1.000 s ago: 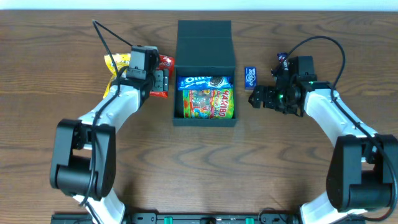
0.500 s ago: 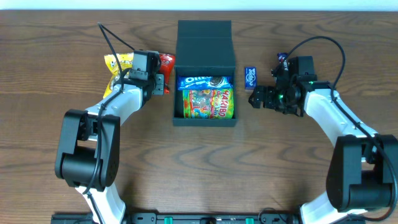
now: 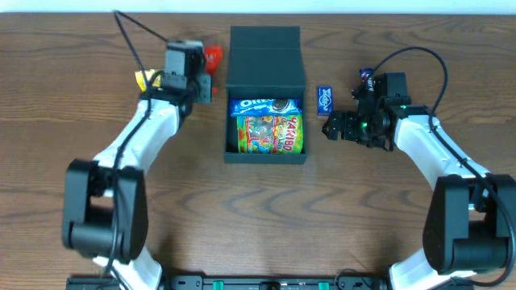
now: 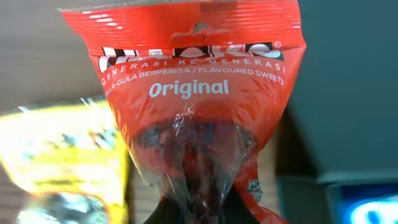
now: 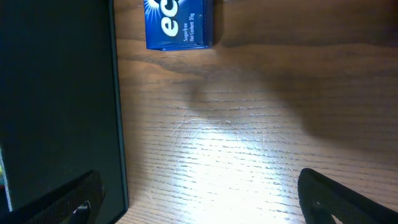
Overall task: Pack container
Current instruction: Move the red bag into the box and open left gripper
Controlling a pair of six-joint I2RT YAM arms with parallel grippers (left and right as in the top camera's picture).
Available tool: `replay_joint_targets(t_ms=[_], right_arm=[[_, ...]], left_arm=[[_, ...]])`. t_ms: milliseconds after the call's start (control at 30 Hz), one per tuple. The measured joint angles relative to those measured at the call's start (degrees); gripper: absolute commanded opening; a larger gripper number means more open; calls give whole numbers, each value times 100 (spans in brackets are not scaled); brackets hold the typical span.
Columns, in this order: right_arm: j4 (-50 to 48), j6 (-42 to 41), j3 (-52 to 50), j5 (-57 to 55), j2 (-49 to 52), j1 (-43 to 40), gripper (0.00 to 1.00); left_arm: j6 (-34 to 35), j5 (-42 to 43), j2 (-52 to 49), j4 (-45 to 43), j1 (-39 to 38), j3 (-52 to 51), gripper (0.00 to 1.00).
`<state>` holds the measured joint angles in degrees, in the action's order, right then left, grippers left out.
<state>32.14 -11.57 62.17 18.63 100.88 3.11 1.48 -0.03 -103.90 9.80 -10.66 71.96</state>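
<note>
Now the left hand pinches a glossy crinkled red packet beside the matte container; right hand gapes wide.

Pinched red sweets packet beside yellow packet

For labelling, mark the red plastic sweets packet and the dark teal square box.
Red plastic sweets packet [image 4: 193,106], left wrist view, printed front.
Dark teal square box [image 3: 264,50], overhead view, open flap lid.
</note>
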Motion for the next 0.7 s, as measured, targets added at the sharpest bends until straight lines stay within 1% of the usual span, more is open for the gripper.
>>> replay_joint_targets(t_ms=[133, 267, 367, 500, 600, 633, 700], right_arm=[[-2, -22, 0, 2, 0, -31, 99], [-2, -103, 0, 17, -2, -260, 99], [-9, -131, 0, 37, -2, -487, 99], [-2, -146, 0, 70, -39, -647, 99], [0, -146, 0, 103, -61, -649, 99], [15, -149, 0, 118, -63, -649, 99], [26, -146, 0, 133, -66, -649, 99]], left_arm=[[44, 0, 658, 326, 0, 131, 6], [361, 48, 1126, 1010, -17, 138, 6], [658, 260, 1349, 1523, -144, 138, 6], [1287, 457, 1421, 1950, -824, 138, 6], [1720, 450, 1421, 1998, -1209, 138, 6], [1971, 411, 1421, 2070, -1381, 138, 6], [2247, 365, 1421, 2151, -1543, 138, 6]])
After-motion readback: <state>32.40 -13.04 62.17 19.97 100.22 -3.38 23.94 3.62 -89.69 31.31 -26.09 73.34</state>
